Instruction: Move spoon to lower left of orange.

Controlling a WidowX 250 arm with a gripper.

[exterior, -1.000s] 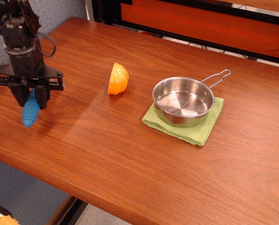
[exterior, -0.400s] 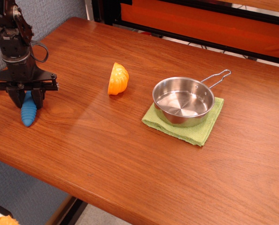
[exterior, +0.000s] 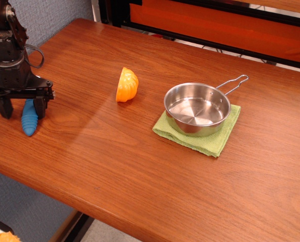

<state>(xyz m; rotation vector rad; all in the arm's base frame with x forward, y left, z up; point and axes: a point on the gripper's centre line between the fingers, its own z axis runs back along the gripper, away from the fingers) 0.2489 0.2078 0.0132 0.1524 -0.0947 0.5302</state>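
Ribbed blue spoon handle [exterior: 29,121] lies near the bench's left edge, its bowl hidden behind the black claw [exterior: 22,107], whose fingers stand wide apart astride it. Dome-shaped ridged orange half-fruit [exterior: 126,84] sits toward the bench's middle, well apart. Rightward, a steel pan [exterior: 197,108] rests on a green cloth [exterior: 217,138].

No text, label, brand, number or sign can be read on anything anywhere in this view.
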